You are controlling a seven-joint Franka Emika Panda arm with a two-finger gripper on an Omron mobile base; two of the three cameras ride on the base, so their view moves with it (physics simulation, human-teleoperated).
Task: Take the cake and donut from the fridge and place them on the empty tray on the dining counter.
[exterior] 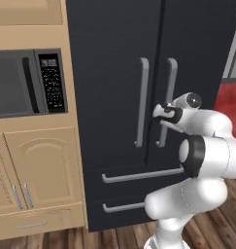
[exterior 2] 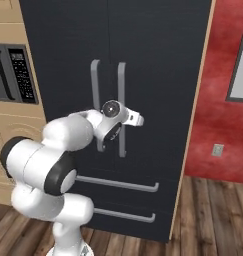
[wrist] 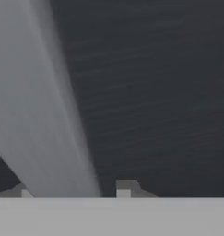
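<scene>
Hand view showed the right door handle (wrist: 44, 115) as a broad grey bar running between the two claw (wrist: 74, 191) tips, one tip on each side of it, black fridge (wrist: 155, 92) door behind. Tips stood close to the bar; whether they touched it I couldn't tell, so I'd call it a claw partly closed around the handle, grip not confirmed.

Left base view had the claw (exterior: 164, 113) at mid-height of the right door handle (exterior: 167, 102), just right of the fridge's (exterior: 109, 73) centre seam. Left door handle (exterior: 142, 102) sat just beside it, across the seam. Right base view matched: hand (exterior 2: 113, 120) pressed up to the right handle (exterior 2: 122, 100), both fridge (exterior 2: 158, 75) doors shut, two drawer bars below the handles.

Cake and donut weren't visible; presumably behind the shut fridge doors. Tray and dining surface weren't visible either.

Risks as I judged them:
- Pulling before the tips seat could let the smooth round bar slip out.
- Handle appeared off-centre toward one tip, so closing could twist the hand.
- Door swings on an arc; a straight pull could bind or strip the grip.
- Elbow sat close in front of the fridge, so the opening door could hit it.
</scene>
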